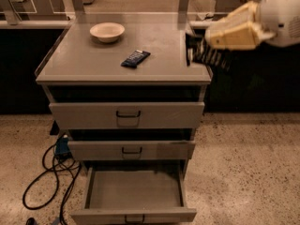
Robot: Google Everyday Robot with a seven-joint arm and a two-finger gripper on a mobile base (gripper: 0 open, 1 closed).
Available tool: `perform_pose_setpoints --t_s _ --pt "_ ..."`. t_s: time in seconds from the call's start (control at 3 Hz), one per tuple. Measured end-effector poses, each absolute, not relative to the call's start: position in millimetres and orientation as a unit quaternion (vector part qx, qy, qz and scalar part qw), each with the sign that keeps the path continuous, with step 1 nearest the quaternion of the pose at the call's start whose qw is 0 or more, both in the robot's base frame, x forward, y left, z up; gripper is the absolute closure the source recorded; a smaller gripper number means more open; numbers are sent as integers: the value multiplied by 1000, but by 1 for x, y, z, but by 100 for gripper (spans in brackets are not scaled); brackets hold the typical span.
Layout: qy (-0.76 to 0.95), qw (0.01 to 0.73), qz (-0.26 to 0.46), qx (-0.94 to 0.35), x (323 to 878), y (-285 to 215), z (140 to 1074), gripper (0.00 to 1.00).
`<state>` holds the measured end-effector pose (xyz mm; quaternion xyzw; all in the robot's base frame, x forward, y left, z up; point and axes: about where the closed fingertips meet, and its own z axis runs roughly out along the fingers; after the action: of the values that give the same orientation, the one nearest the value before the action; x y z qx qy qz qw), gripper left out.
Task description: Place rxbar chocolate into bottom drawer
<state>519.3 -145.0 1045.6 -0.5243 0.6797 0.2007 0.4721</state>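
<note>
My gripper [198, 50] is at the right edge of the cabinet top, above its right front corner. It is shut on the rxbar chocolate [214, 57], a dark wrapper with a row of pale stripes, held in the air and tilted. The bottom drawer [134, 213] is pulled open at floor level, well below and to the left of the gripper, and its tray shows nothing inside.
A dark blue bar [135, 58] and a white bowl [107, 32] lie on the cabinet top [84, 64]. The top drawer [126, 115] and middle drawer [131, 150] are slightly open. Black cables [47, 172] lie on the floor at the left.
</note>
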Motion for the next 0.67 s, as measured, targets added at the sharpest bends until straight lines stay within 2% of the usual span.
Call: perform_pose_setpoints --t_s 0.33,0.67 --pt "703 388 279 -527 510 -128 934 100" --pt "704 331 321 -540 526 -104 846 100"
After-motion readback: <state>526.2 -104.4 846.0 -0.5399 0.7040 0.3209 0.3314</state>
